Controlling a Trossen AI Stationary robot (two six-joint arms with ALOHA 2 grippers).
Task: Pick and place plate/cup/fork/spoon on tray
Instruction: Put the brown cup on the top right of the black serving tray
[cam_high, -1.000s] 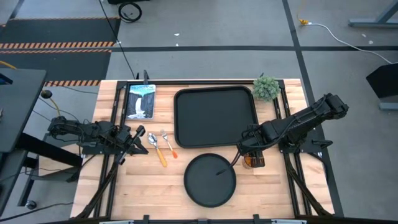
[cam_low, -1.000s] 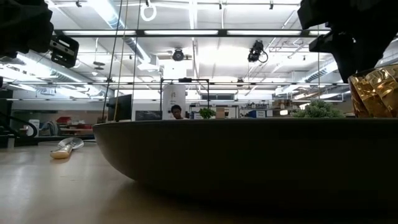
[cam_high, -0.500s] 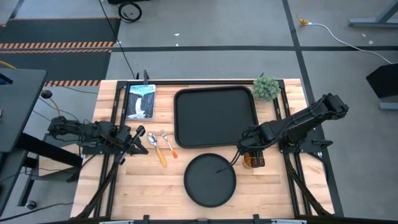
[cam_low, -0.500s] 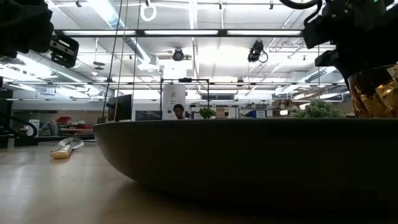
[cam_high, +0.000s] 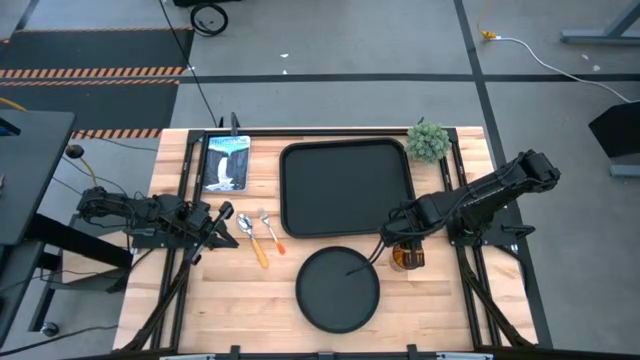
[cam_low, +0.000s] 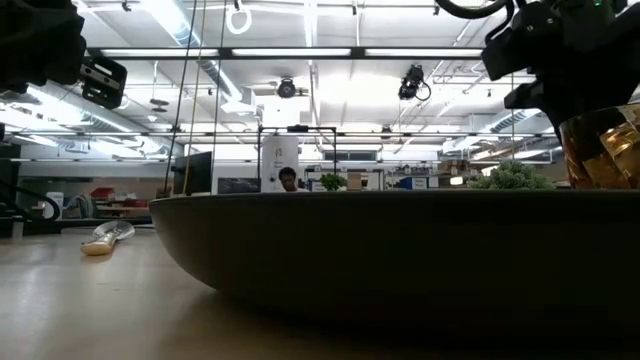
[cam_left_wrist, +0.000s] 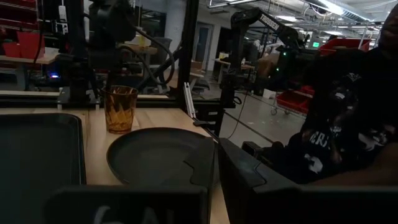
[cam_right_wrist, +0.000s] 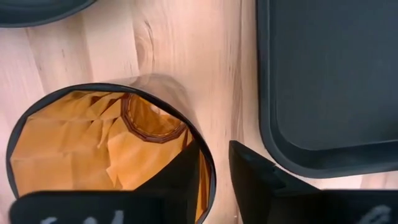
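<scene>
The amber cup (cam_high: 404, 259) stands upright on the table, right of the round black plate (cam_high: 338, 288) and near the black tray's (cam_high: 345, 187) near right corner. My right gripper (cam_high: 402, 250) is over the cup, open. In the right wrist view (cam_right_wrist: 214, 152) one finger is inside the cup (cam_right_wrist: 93, 143) and one outside its wall. The spoon (cam_high: 250, 238) and the fork (cam_high: 271, 232) lie side by side left of the tray. My left gripper (cam_high: 222, 228) waits open beside them. My right gripper comes at the cup from above, pointing down, astride the rim's tray-side part (cam_right_wrist: 210, 177). One finger (cam_right_wrist: 177, 177) is inside and one (cam_right_wrist: 255, 177) outside. I cannot tell whether either finger touches the wall. The cup stands on the table.
A green plant ball (cam_high: 428, 141) sits at the far right corner and a blue-and-white picture card (cam_high: 226, 163) at the far left. The plate lies near the front edge, close to the cup. A person stands beyond the table in the left wrist view (cam_left_wrist: 348, 124).
My right gripper has shifted slightly at the cup. The cup stays upright on the table.
</scene>
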